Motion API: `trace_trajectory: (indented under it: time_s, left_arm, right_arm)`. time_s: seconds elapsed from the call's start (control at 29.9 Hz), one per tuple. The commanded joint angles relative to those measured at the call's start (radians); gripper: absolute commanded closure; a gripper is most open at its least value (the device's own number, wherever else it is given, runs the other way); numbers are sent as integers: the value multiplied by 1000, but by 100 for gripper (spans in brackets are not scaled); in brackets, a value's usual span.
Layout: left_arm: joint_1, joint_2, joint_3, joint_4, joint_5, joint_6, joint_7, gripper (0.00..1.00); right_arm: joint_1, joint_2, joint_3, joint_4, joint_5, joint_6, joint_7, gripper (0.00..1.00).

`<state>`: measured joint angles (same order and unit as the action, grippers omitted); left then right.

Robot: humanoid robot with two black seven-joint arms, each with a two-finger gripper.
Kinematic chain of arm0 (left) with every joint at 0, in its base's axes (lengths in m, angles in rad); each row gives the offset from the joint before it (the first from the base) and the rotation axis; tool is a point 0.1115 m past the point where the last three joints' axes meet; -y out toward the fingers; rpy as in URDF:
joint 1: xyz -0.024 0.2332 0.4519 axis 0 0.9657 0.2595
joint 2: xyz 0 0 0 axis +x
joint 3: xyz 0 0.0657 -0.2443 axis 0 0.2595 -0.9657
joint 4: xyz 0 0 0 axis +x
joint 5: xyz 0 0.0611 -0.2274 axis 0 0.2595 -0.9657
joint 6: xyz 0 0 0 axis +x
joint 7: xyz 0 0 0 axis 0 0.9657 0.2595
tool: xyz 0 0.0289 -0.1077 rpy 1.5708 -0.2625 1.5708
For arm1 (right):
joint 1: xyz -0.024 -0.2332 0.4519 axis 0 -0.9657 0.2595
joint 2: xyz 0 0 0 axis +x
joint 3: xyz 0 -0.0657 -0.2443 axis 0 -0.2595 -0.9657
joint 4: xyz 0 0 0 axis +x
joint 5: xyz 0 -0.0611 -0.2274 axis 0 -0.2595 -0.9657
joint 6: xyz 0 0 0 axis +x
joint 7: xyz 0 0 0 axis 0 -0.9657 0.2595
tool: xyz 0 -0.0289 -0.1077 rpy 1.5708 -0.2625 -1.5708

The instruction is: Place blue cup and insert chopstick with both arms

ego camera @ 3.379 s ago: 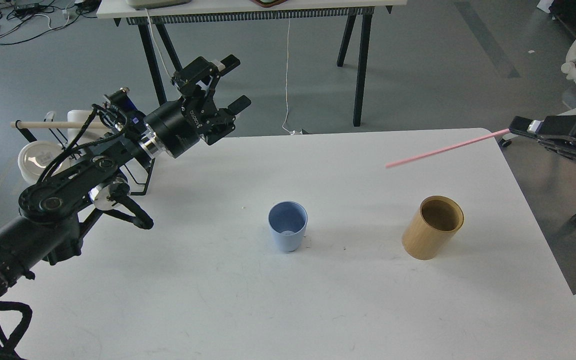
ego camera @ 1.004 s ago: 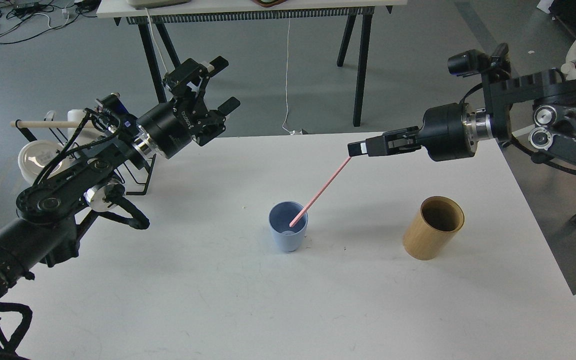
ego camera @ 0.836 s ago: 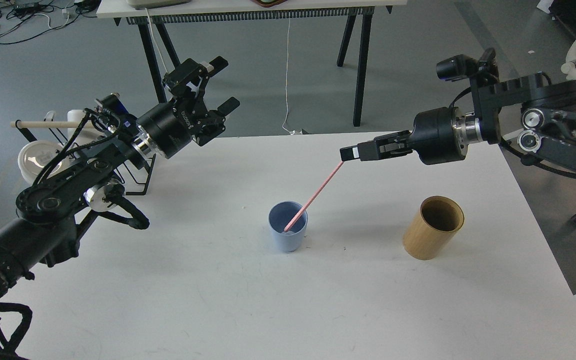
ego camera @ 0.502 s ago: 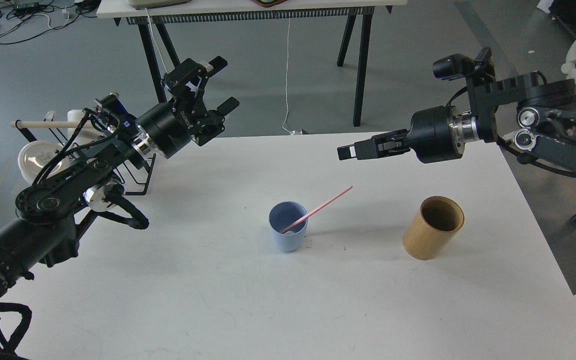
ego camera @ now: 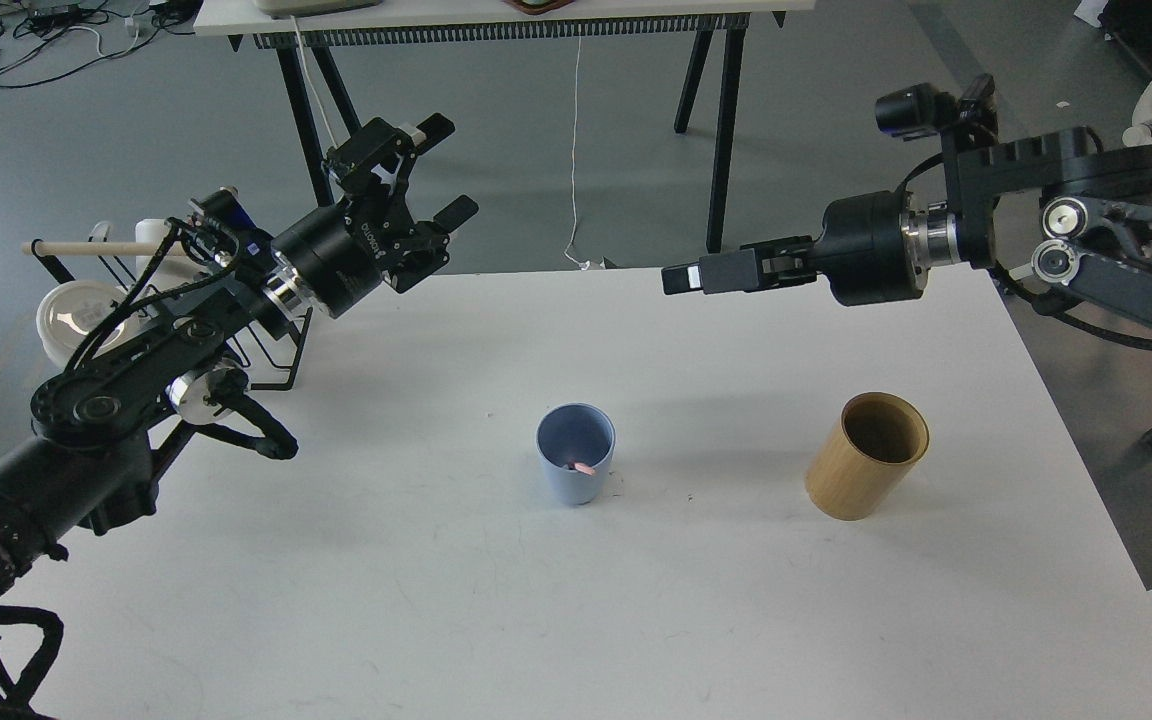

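The blue cup (ego camera: 575, 467) stands upright on the white table (ego camera: 436, 600), a little left of its middle. Of the pink chopstick (ego camera: 583, 466) only a short end shows, inside the cup at its near rim. My right gripper (ego camera: 684, 279) hovers above and to the right of the cup, pointing left; it is empty, with its fingers wide open. My left gripper (ego camera: 447, 168) is open and empty, raised over the table's far left corner, well away from the cup.
A tan wooden cylinder (ego camera: 867, 456) stands right of the blue cup. A wire rack (ego camera: 271, 350) with a wooden rod (ego camera: 96, 247) and white bowls (ego camera: 76, 320) sits off the table's left edge. Another table's black legs (ego camera: 721, 130) stand behind.
My right gripper brought the pink chopstick from the right, lowered its tip into the blue cup and let go. The stick dropped into the cup. The gripper rose slightly. My left arm barely moved.
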<state>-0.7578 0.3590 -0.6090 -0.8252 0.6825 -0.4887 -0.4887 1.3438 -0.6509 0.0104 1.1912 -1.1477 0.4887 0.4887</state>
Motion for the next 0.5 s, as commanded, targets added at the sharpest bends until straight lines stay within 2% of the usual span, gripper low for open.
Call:
trace_trajectory:
  time_s: [0.0, 0.2, 0.33, 0.47]
  left_arm:
    - [0, 3, 0, 0, 0, 0, 0, 2]
    - [-3, 41, 0, -5, 0, 0, 0, 2]
    - [-3, 78, 0, -25, 0, 0, 0, 2]
    - [-2, 89, -9, -25, -1, 0, 0, 2]
  right_arm:
    - [-24, -6, 39, -39, 103, 0, 0, 1]
    - [-136, -96, 163, -85, 277, 0, 0, 1]
    - [-268, -159, 279, -84, 582, 0, 0, 1]
    - [-348, -187, 312, -79, 836, 0, 0, 1]
